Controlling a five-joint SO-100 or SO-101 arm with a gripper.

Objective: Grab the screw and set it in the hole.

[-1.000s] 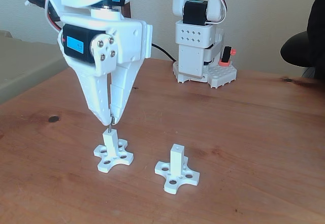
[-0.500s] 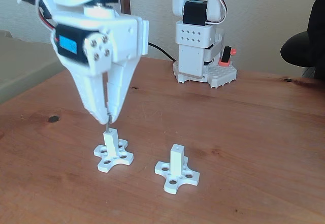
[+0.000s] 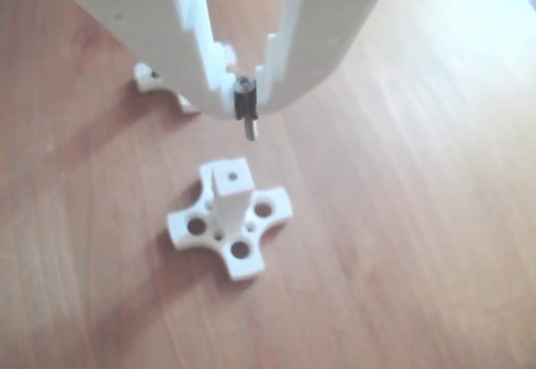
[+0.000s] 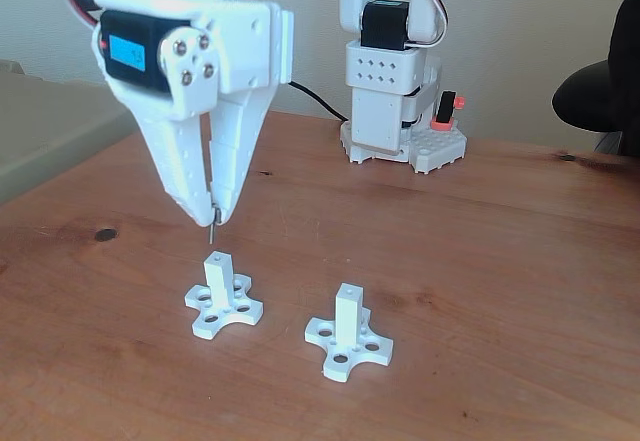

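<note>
In the fixed view my white gripper (image 4: 213, 218) points straight down, shut on the thin screw (image 4: 213, 231), whose tip hangs a short way above the left white post (image 4: 218, 279). The hole (image 4: 218, 257) in that post's top face lies almost straight under the tip. In the other view the gripper (image 3: 243, 93) pinches the screw (image 3: 248, 116) by its dark head. There the screw's silver tip hovers just beyond the post (image 3: 230, 197) and its hole (image 3: 232, 172).
A second white post (image 4: 348, 318) with a cross base stands to the right on the wooden table (image 4: 500, 261). The arm's base (image 4: 395, 101) is at the back. A dark chair (image 4: 590, 96) sits at the right edge. A part of another base (image 3: 149, 76) shows behind the fingers.
The gripper has risen with the screw. The tip, which was at the left post's top face, now hangs clear above it.
</note>
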